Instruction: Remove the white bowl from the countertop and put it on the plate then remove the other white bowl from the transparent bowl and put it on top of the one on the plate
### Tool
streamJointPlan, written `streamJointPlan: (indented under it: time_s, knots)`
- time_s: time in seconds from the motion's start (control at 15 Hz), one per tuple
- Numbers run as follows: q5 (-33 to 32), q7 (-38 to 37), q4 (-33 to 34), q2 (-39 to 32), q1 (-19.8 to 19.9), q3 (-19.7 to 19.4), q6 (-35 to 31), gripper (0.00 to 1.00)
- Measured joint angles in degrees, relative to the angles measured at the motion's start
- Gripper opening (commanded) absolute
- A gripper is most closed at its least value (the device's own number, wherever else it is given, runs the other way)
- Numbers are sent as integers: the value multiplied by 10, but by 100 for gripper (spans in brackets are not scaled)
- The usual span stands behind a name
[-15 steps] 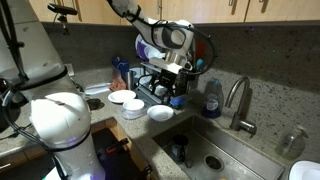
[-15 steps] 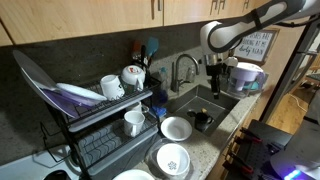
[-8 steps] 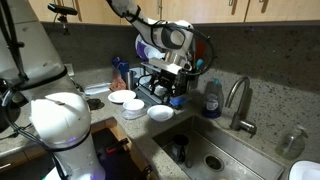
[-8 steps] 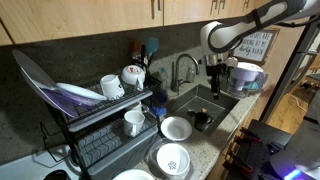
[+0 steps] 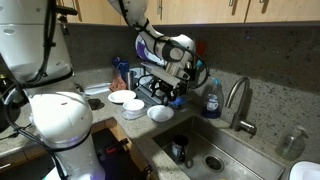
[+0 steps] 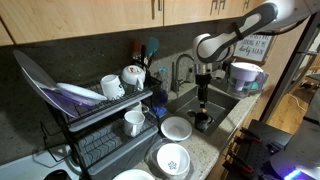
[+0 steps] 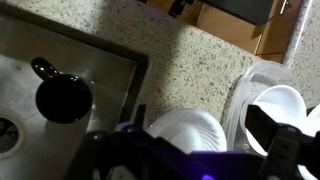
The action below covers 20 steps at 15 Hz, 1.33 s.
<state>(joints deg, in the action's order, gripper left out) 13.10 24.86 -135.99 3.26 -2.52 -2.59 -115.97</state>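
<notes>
We judge nothing is done yet. On the bench the plate lies bare, the transparent bowl still holds the other white bowl, and the white bowl sits just beside it, near the sink. The end effector hangs above with its jaws spread wide, holding nothing. Both moves remain. The wrist view shows the two bowls close up but only part of the plate, at the right edge.

One white bowl, one other white bowl, one transparent bowl, one plate
</notes>
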Motion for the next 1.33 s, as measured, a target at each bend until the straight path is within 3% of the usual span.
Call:
streamJointPlan:
  time_s: [0.67, 1.33]
  knots:
    - [155, 152, 72, -174, 48, 9, -10, 100]
    - [202, 171, 90, -254, 81, 37, -12, 100]
